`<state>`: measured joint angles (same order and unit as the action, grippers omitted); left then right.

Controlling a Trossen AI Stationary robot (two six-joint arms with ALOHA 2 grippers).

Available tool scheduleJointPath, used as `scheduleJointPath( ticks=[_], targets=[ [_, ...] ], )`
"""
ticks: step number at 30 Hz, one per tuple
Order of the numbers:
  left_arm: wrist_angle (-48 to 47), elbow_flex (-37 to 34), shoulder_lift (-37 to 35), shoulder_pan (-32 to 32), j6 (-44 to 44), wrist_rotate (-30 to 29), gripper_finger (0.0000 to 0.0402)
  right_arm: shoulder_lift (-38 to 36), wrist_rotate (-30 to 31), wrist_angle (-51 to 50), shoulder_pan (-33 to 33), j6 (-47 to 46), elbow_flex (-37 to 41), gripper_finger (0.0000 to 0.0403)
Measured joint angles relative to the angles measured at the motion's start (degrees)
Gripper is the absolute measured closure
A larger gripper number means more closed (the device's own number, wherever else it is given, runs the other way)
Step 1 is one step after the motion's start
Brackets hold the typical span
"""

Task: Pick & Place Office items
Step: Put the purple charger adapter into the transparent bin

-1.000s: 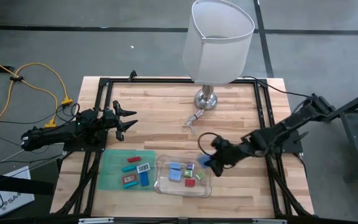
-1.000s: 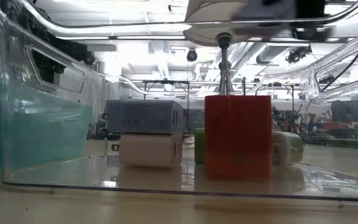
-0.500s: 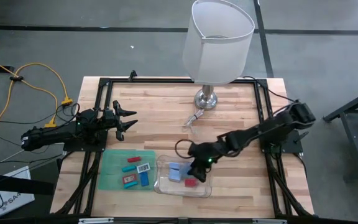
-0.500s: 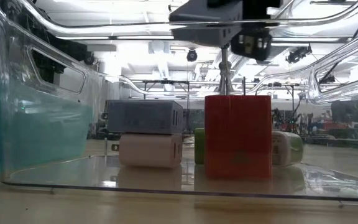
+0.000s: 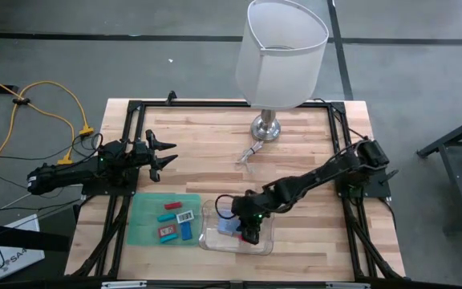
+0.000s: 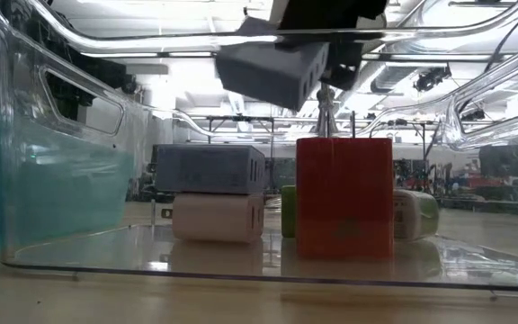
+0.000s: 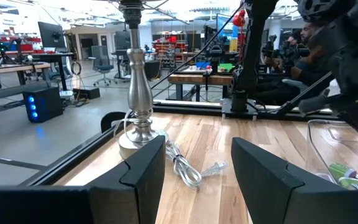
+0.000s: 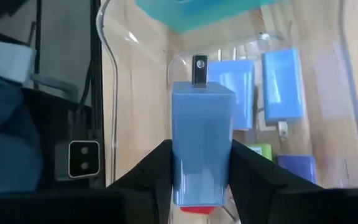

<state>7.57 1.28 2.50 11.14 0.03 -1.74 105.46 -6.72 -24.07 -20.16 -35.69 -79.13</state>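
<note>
High view, arms: two dark arms are seen. The left gripper [image 5: 165, 155] is held above the table's left edge, well apart from the items, its fingers spread and empty. The right gripper [image 5: 249, 231] is reached over the clear tray [image 5: 208, 241].
High view, mat: one green mat [image 5: 141, 222] is laid left of the tray, touching or just beside it. Six office items are counted on it: two teal [image 5: 171, 207], one white [image 5: 185, 217], two red [image 5: 168, 234], one blue [image 5: 186, 230].
High view, tray: a few blue items [image 5: 224, 222] are seen beside the gripper; the rest are hidden by the arm, so no full count can be given.
High view, other: one lamp [image 5: 281, 60] with a white shade is stood at the table's far edge.

Low view, tray floor: five items are counted resting: one grey-blue block [image 6: 209, 168] stacked on one white block [image 6: 216, 217], one red block [image 6: 344, 198], one green piece and one green-and-white piece [image 6: 415, 214] behind it.
Low view, above: one grey-blue block [image 6: 272, 73] is held tilted over them.

Left wrist view: two spread fingers [image 7: 143, 167] are shown, nothing between them; the lamp base and one cord plug [image 7: 215, 168] lie ahead.

Right wrist view: one blue charger [image 8: 200, 143] is pinched between the two fingers [image 8: 153, 169], prong pointing away. Three blue items [image 8: 283, 84] and one green [image 8: 260, 151] are counted below in the tray.
</note>
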Motion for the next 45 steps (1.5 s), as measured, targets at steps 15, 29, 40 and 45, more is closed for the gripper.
scheduleJointPath(
  ticks=[15, 29, 40, 45],
  targets=[
    [0.00, -0.02, 0.00, 0.00, -0.02, 0.00, 0.0224, 3.88, 5.30, -5.45, -2.85, 8.42, -4.68, 0.0286],
    [0.00, -0.02, 0.00, -0.02, -0.02, 0.00, 0.0224, 5.99, 8.95, -4.96, -4.01, 13.66, -4.81, 0.0286],
    [0.17, 0.00, 0.00, -0.02, -0.02, 0.00, 0.0224, 7.40, 6.80, -2.81, -3.80, 13.22, -4.59, 0.0280],
    [0.17, -0.01, 0.00, -0.01, -0.01, 0.00, 0.0224, 7.40, 6.59, -2.69, -3.85, 13.17, -4.59, 0.0276]
  ],
)
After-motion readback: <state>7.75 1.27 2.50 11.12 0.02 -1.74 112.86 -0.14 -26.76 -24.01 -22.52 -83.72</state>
